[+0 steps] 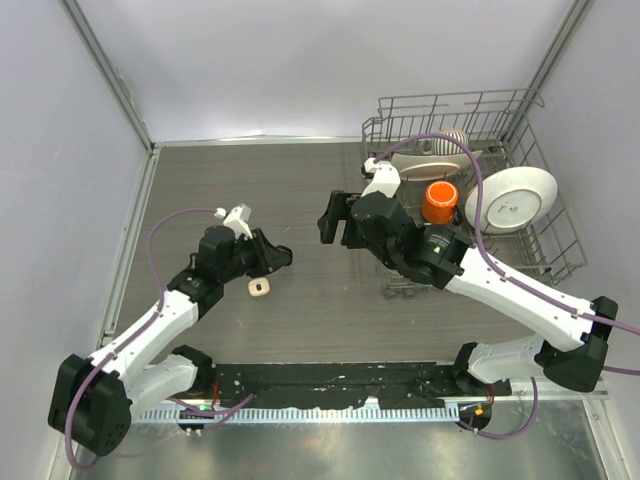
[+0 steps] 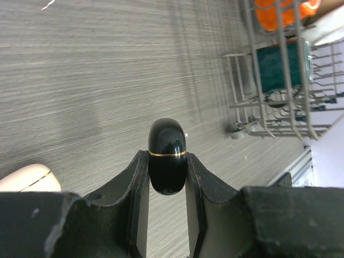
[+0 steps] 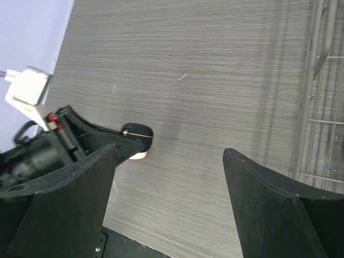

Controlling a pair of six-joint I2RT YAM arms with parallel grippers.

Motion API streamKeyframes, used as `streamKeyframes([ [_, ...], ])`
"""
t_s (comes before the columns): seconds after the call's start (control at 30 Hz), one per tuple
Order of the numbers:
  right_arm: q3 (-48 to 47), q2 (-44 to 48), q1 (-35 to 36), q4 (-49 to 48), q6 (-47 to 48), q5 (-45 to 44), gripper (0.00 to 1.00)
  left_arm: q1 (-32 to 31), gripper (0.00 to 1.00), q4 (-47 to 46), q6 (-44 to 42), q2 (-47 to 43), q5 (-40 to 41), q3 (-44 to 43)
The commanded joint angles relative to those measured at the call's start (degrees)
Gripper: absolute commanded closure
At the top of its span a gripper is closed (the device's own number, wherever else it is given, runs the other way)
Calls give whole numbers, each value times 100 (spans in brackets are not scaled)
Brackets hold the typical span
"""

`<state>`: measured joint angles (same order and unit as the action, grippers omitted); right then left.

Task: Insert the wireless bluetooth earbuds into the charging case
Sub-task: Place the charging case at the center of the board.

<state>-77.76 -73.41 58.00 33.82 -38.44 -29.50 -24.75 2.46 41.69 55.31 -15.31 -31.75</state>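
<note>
Left hand (image 2: 167, 157) pinches the closed black charging case (image 2: 167, 142) at the centre of the left wrist view. Right hand (image 3: 169, 150) hovers spread, empty. Cream case (image 2: 27, 178) lies lower left on the worktop (image 2: 107, 64). No earbuds are discernible, so insertion appears unstarted.

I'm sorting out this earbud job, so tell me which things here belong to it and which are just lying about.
Belongs to the job: black charging case, shut, gripped in the left hand; cream case on the table; right hand, open and empty. No earbuds show.
Just lying about: dish rack, white plate, orange cup.
</note>
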Motion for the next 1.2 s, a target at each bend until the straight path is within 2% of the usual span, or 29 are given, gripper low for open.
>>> streamKeyframes([
  [0.0,-20,344,-8,-262,-208,-127,15,-82,94,-220,269,497,414,-103],
  [0.23,94,380,-16,-254,-208,-179,15,-293,89,-631,383,1420,538,-227],
  [0.6,76,345,-60,-157,-155,-109,15,-363,82,-1264,612,2554,310,-139],
  [0.77,76,344,-78,-157,-155,-83,15,-381,72,-1345,612,2783,257,-121],
  [0.87,76,327,-87,-157,-138,-39,15,-372,54,-1239,542,2749,213,-139],
  [1.17,-38,292,-87,-122,-120,-12,15,-372,48,-905,410,2643,335,-165],
])
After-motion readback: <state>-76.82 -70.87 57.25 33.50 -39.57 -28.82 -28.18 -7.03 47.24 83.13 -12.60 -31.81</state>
